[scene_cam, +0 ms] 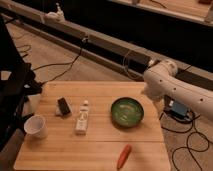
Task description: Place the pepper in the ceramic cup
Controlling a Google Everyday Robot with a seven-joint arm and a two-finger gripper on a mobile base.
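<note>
The wooden counter [100, 145] is the biggest thing here, a pale slatted top standing on a floor strewn with black cables [60, 67]. Next in size is my white arm [170, 85], which comes in from the right edge and bends at a rounded joint just past the counter's far right corner. My hand itself does not show in this view, so I cannot tell whether its fingers are apart or together, and I place everything else against the arm. A dark frame [15, 95] stands at the counter's left side, well apart from the arm.

The green bowl [127, 111] sits on the counter nearest the arm, just below and to the left of the joint. It is wide, round and glossy inside. Left of it, further from the arm, a white bottle-like object [82, 120] lies on its side with its narrow end pointing away from me. Any label on it is too blurred for me to read.

The ceramic cup [36, 126] stands upright near the counter's left edge, the thing furthest from the arm. It is plain white, round and pale inside, with no handle that I can see. A small black object [63, 106] lies between the cup and the bottle, a little further back.

The pepper [123, 156] lies on the counter's near edge, below the bowl and apart from it. It is slender, orange-red and tapered, set at a slant, well apart from the cup. A small blue box [178, 111] sits on the floor under the arm.
</note>
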